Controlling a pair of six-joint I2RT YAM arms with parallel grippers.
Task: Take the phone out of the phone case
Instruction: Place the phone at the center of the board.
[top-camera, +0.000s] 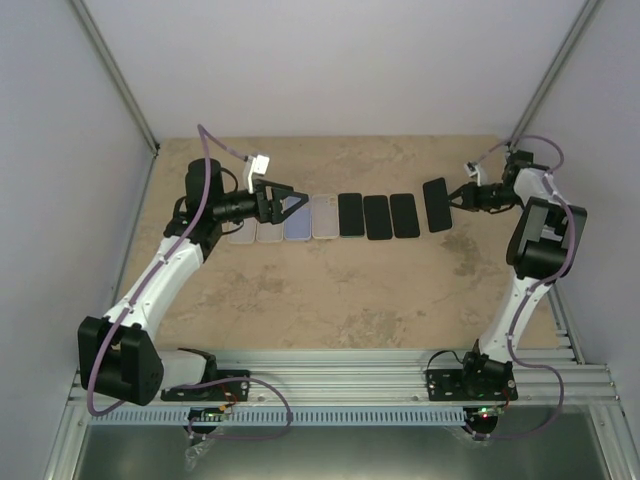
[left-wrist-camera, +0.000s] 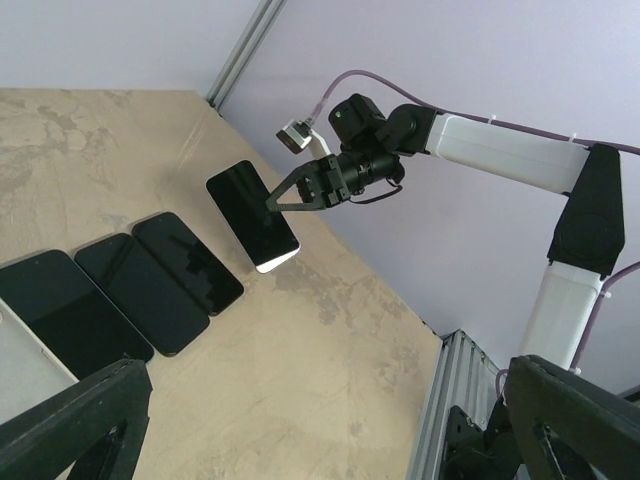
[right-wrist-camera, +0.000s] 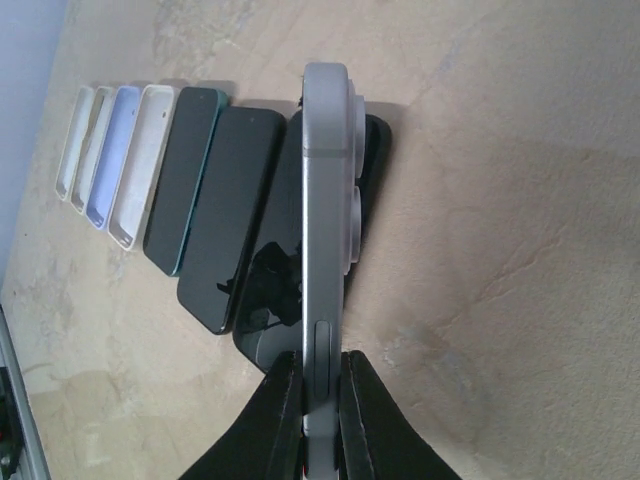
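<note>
While the left gripper (top-camera: 300, 202) is spread, a bare grey-edged black phone (top-camera: 436, 205) is pinched by the right gripper (top-camera: 449, 198).
Set-down is judged next.

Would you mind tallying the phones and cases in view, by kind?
Empty cases: 4
Phones lying on the table: 3
Phone held in the right gripper: 1
Total: 8
</note>
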